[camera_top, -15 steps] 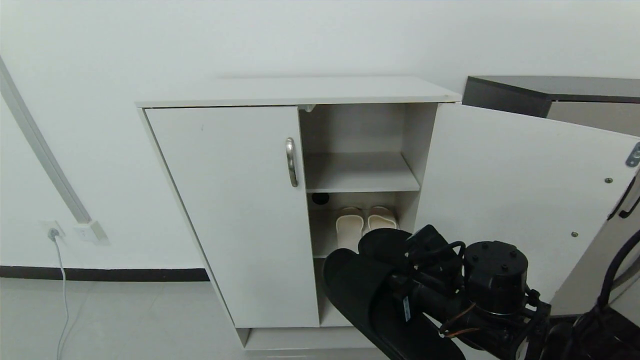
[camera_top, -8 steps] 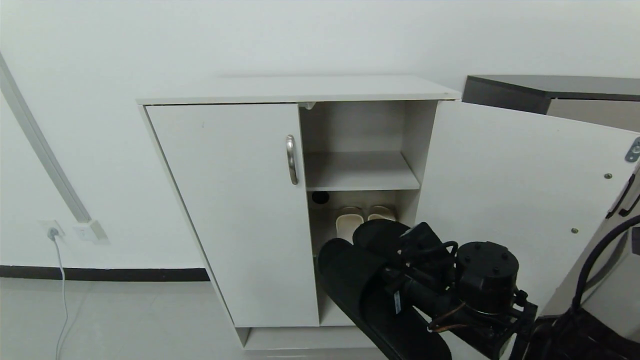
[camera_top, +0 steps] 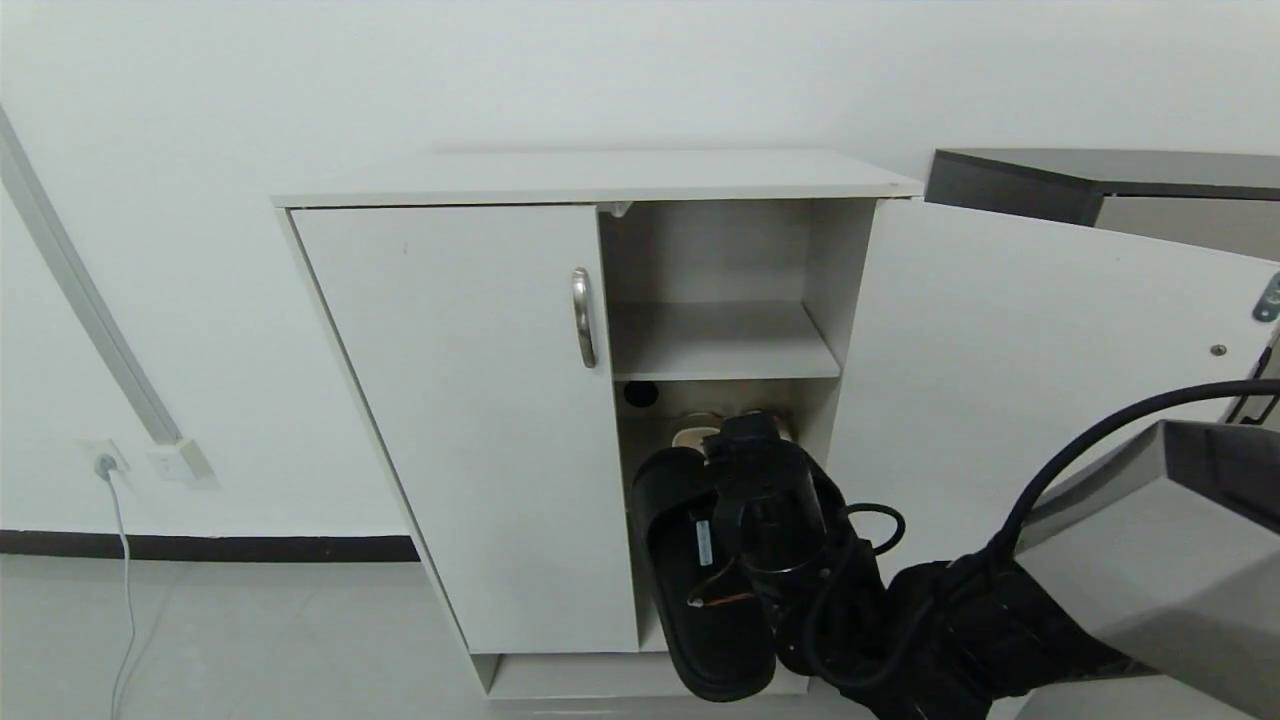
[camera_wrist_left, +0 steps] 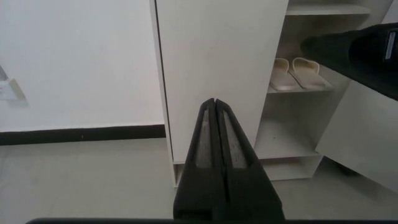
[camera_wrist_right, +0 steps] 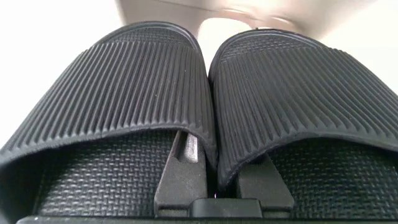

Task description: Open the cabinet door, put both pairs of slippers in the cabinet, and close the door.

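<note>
My left fingers (camera_wrist_left: 210, 140) are pressed together on nothing, low before the cabinet's closed door (camera_top: 470, 420). The beige slippers (camera_wrist_left: 298, 73) sit on the middle shelf (camera_wrist_left: 311, 89). My right fingers (camera_wrist_right: 185, 155) pinch the black slippers (camera_top: 695, 560) by their touching inner walls, toes at the opening. I should keep the pair level and centred, sliding in without catching that shelf's edge or the open door (camera_top: 1000, 370).

small white label (camera_top: 703, 543) beside black slippers (camera_top: 662, 500), print unreadable
</note>
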